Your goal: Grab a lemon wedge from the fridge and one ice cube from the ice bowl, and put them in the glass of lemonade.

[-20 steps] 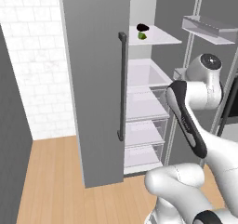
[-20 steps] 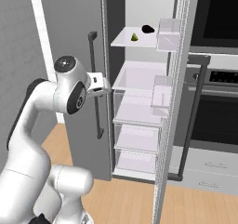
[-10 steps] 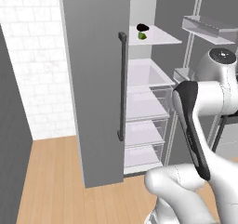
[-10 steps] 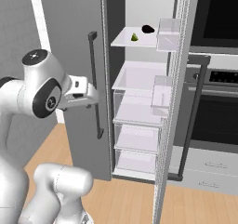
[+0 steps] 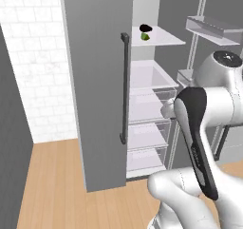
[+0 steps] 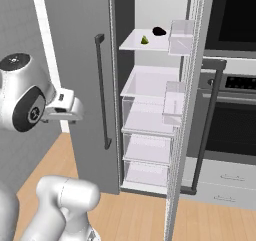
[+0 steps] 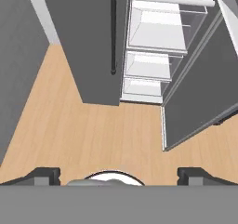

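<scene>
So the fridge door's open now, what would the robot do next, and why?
Probably lift the claw up toward the top shelf of the fridge. The lemon wedge sits there beside a small black lump, the right door is already swung open, and the claw is open, holding nothing and pointing down at the floor, well below the wedge.

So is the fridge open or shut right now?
Half open: the fridge has its right door swung out, showing white shelves and the lemon wedge; its left door is shut.

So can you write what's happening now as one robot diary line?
fridge: right door open | lemon wedge: top shelf | gripper: open, empty
</scene>
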Tool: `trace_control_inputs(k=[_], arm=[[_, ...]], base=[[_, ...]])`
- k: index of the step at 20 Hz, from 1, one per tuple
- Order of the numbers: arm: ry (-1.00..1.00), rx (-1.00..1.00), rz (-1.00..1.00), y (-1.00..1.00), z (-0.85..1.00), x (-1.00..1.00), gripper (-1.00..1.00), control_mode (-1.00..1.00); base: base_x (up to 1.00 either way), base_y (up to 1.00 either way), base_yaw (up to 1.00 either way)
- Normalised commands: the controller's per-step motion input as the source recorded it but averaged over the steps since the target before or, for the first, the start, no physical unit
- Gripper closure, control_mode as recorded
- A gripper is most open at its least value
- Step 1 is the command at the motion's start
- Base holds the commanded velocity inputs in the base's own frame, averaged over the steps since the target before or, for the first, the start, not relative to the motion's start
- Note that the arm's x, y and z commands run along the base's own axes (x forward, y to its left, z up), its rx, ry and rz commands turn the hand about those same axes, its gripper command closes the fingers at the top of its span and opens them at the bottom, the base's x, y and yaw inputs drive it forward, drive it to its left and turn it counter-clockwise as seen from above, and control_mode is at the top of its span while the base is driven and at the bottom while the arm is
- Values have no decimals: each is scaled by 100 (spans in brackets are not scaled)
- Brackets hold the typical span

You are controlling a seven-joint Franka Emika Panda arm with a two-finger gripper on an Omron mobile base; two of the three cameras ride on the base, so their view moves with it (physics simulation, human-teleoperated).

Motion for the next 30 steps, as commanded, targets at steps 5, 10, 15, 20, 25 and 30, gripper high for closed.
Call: trace_control_inputs(k=[5, 10, 15, 20, 25, 30], arm=[[0, 2, 0, -1, 3, -91, -100, -100], [0, 1, 0, 0, 0, -10, -100, -100], [0, 0, 0, 0, 0, 1, -100, -100], [0, 0, 0, -5, -3, 10, -100, -100], [0, 0, -1, 0, -2, 0, -100, 100], [0, 0, 0, 0, 0, 0, -100, 100]], base=[[0, 0, 0], [0, 0, 0], [0, 0, 0], [0, 0, 0], [5, -3, -4], [41, -20, -26]])
